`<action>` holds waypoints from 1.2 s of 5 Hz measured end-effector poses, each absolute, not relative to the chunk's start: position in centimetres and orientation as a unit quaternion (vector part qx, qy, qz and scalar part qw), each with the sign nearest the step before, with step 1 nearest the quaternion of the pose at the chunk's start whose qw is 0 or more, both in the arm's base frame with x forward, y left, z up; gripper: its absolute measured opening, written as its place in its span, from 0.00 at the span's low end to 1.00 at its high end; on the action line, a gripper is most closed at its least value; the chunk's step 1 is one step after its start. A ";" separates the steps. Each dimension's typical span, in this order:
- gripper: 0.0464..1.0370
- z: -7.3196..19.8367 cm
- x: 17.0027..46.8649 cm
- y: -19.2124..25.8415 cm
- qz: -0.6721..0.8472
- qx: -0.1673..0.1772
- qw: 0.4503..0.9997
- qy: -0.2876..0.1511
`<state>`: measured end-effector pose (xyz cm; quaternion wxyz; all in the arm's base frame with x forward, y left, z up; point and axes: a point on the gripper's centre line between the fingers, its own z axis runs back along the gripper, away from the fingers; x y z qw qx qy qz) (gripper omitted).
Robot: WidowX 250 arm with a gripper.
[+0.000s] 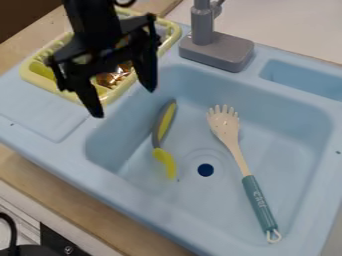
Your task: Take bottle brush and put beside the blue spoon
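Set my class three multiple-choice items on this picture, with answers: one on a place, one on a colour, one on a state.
1. Where is the bottle brush?
A) In the yellow rack
B) On the faucet's base
C) In the blue sink

2. What colour is the handle of the pronged spoon?
A) Teal
B) Red
C) Black

3. How is the gripper?
A) Shut on the spoon
B) Open, holding nothing
C) Shut, holding nothing

Answers:
1 C: the brush lies inside the basin, on the other side of the drain from the spoon.
2 A: below its cream head, the handle is teal.
3 B: its fingers stand apart with nothing gripped between them.
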<state>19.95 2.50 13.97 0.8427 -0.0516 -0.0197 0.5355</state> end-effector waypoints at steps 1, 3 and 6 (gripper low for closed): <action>0.96 13.2 20.1 -0.4 0.536 -0.061 0.842 -0.010; 0.96 10.2 19.9 -1.5 0.591 -0.041 0.806 0.003; 0.96 7.6 19.8 -0.3 0.582 -0.015 0.813 0.003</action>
